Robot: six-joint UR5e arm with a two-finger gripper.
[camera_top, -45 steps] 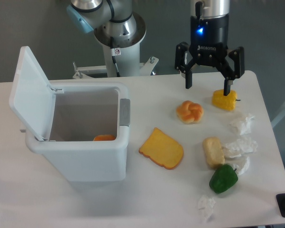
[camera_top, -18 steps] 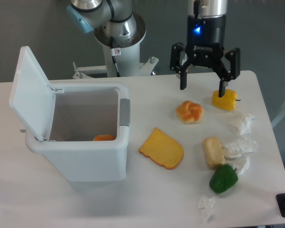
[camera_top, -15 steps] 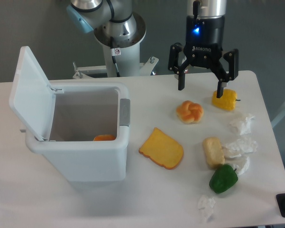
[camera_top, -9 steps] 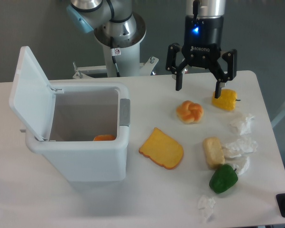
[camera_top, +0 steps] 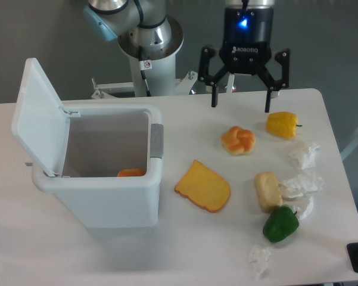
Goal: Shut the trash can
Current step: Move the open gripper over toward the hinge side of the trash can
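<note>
The gripper (camera_top: 240, 99) hangs over the far edge of the table (camera_top: 184, 250) with its jaws spread wide and nothing between them; a blue light glows on its black body. The fingertips sit above the tabletop, apart from every item. Just to the near right of the right finger lies a yellow bell pepper (camera_top: 282, 124), clear of the finger. Near and slightly left of the gripper is a knotted orange bread roll (camera_top: 238, 140).

Nearer still, a slice of yellow toast (camera_top: 204, 186) lies flat toward the middle of the table. To its right is a pale bread piece (camera_top: 267, 190), and beside that several crumpled white paper wads (camera_top: 304, 179) run along the right side. A green bell pepper (camera_top: 280, 224) sits at the near right, touching or almost touching the bread piece.

The trash can (camera_top: 107, 179) stands on the left part of the table, well apart from the gripper. Its lid (camera_top: 37, 113) is open, standing upright on the left side. A grey latch tab (camera_top: 156, 141) sits on the right rim. Inside, an orange item (camera_top: 131, 173) shows at the bottom.
</note>
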